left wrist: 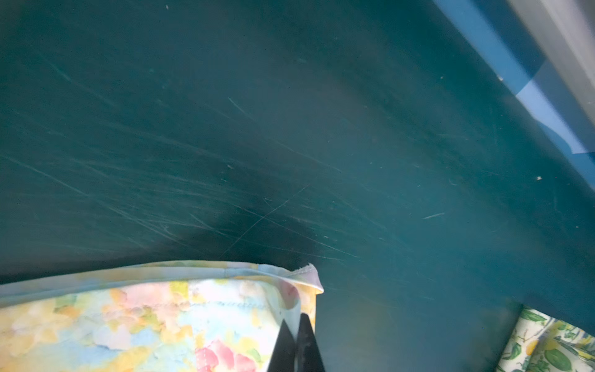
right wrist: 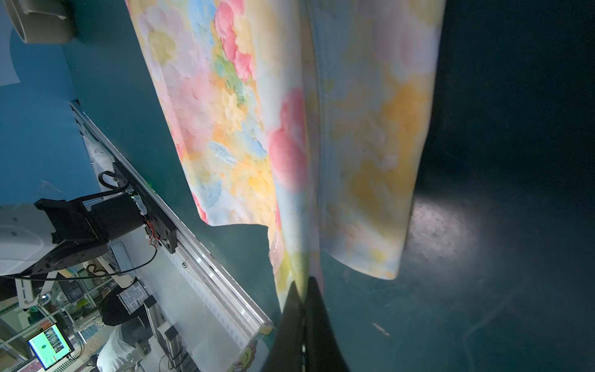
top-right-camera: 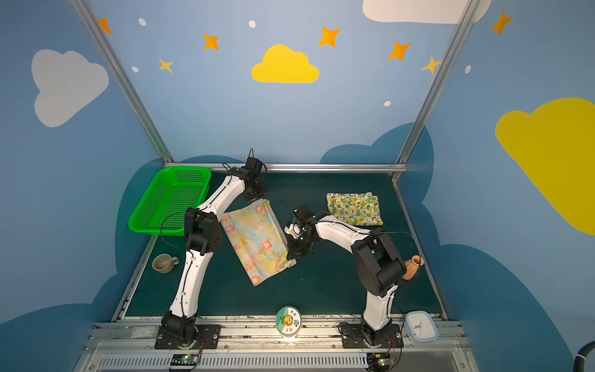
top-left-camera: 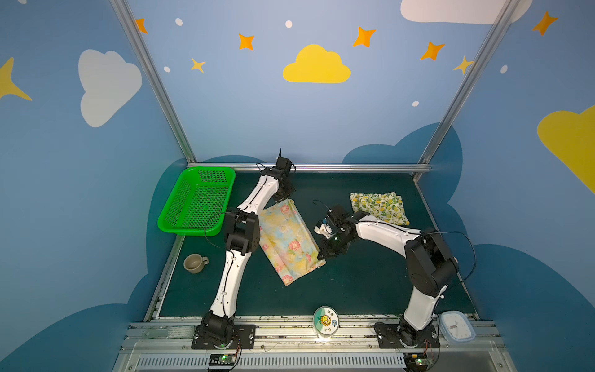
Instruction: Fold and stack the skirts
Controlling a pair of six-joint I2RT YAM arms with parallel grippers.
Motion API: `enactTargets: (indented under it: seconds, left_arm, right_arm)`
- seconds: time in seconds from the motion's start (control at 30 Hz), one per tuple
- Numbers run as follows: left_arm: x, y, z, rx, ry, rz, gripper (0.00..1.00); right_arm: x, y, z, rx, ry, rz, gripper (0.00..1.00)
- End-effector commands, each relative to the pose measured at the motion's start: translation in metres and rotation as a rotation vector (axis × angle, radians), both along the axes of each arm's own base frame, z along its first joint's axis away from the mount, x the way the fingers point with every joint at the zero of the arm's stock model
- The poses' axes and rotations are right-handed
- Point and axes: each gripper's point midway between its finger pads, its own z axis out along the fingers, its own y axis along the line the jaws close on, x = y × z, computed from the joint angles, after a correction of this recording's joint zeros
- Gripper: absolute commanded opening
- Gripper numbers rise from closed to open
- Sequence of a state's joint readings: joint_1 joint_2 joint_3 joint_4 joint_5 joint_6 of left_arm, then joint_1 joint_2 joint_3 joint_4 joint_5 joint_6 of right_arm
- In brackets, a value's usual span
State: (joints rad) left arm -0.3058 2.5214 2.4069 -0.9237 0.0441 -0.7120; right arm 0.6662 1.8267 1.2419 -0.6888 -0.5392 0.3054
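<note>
The pale yellow skirt with pink flowers [top-left-camera: 288, 240] [top-right-camera: 256, 238] hangs stretched between both grippers over the middle of the green table. My left gripper [top-left-camera: 279, 200] [left wrist: 296, 322] is shut on its far corner. My right gripper [top-left-camera: 323, 254] [right wrist: 301, 286] is shut on its near right edge, and part of the cloth [right wrist: 370, 135] droops in a fold beside it. The lemon-print skirt [top-left-camera: 379, 206] [top-right-camera: 354, 207] lies folded at the back right; a corner of it [left wrist: 547, 344] shows in the left wrist view.
A green mesh basket [top-left-camera: 196, 199] stands at the back left. A beige cup [top-left-camera: 194, 262] sits just inside the left table edge. A round tin [top-left-camera: 325, 320] and a small clock [top-left-camera: 457, 326] rest on the front rail. A terracotta vase [top-right-camera: 412, 265] stands at the right edge.
</note>
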Motion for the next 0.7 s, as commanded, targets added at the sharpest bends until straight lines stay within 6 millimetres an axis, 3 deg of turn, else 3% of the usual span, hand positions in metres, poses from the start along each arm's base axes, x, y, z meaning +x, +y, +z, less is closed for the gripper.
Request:
enactTargets:
  seconds: [0.0, 0.67]
  left_arm:
    - [0.015, 0.011, -0.003, 0.025, -0.039, 0.034, 0.04]
    - [0.018, 0.010, -0.012, 0.018, -0.036, 0.044, 0.04]
  right_arm:
    - [-0.012, -0.008, -0.007, -0.046, 0.068, 0.017, 0.00]
    - [-0.001, -0.015, -0.021, -0.094, 0.082, -0.011, 0.00]
